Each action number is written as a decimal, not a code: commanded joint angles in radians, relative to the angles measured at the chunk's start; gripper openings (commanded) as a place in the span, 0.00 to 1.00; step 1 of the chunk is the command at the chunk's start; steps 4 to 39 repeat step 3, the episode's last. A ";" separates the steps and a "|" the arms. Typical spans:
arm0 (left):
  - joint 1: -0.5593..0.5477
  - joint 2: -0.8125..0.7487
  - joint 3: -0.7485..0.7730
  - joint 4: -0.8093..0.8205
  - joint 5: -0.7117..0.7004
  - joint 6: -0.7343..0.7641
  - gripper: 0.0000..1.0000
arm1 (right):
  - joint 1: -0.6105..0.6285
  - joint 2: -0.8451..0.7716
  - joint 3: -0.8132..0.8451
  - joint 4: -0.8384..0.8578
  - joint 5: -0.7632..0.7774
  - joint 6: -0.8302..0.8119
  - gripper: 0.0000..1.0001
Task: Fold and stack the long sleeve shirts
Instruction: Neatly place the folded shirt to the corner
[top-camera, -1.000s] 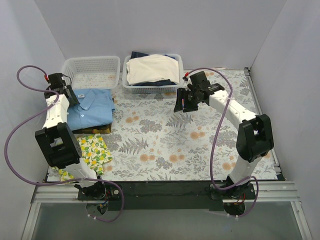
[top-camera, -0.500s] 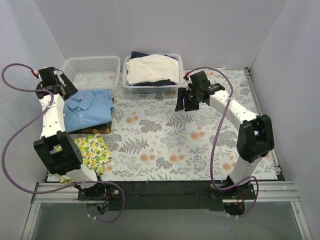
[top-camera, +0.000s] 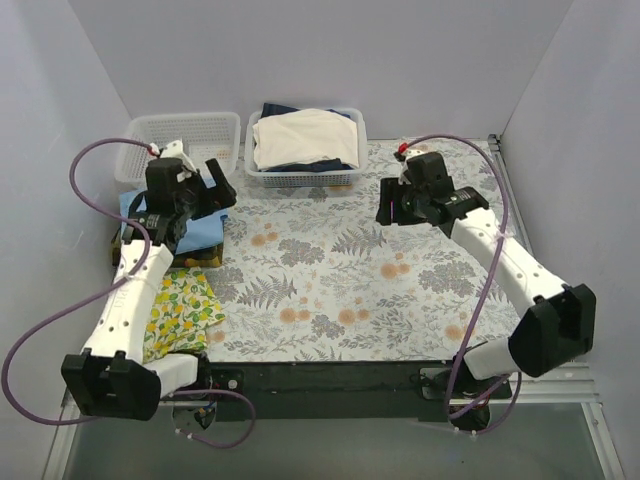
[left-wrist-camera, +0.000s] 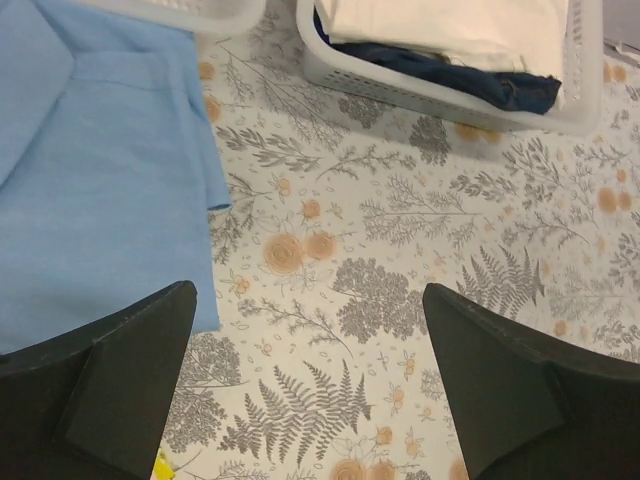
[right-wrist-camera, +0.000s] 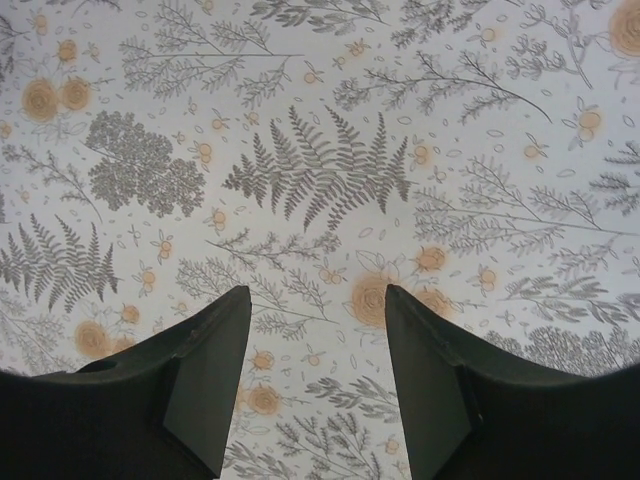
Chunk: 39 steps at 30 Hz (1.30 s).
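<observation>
The light blue long sleeve shirt lies folded at the table's left, partly hidden by my left arm. In the left wrist view the shirt fills the left side. A dark cloth edge shows under it; I cannot tell what it is. My left gripper hovers over the shirt's right edge, and in its wrist view the left gripper is wide open and empty. My right gripper hangs over the floral tablecloth at the back right; its wrist view shows the right gripper open and empty.
An empty white basket stands at the back left. Beside it a second basket holds cream and navy garments. A yellow lemon-print cloth lies near the left front edge. Grey walls close the sides.
My left arm swung from the back-left corner out over the blue shirt's right edge, and its jaws opened wide. The right arm shifted slightly right with its jaws unchanged.
</observation>
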 joint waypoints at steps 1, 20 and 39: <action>-0.026 -0.084 -0.057 0.067 0.053 -0.008 0.98 | 0.001 -0.119 -0.070 0.040 0.107 -0.023 0.65; -0.031 -0.087 -0.063 0.065 0.085 0.017 0.98 | -0.001 -0.149 -0.109 0.051 0.118 -0.018 0.65; -0.031 -0.087 -0.063 0.065 0.085 0.017 0.98 | -0.001 -0.149 -0.109 0.051 0.118 -0.018 0.65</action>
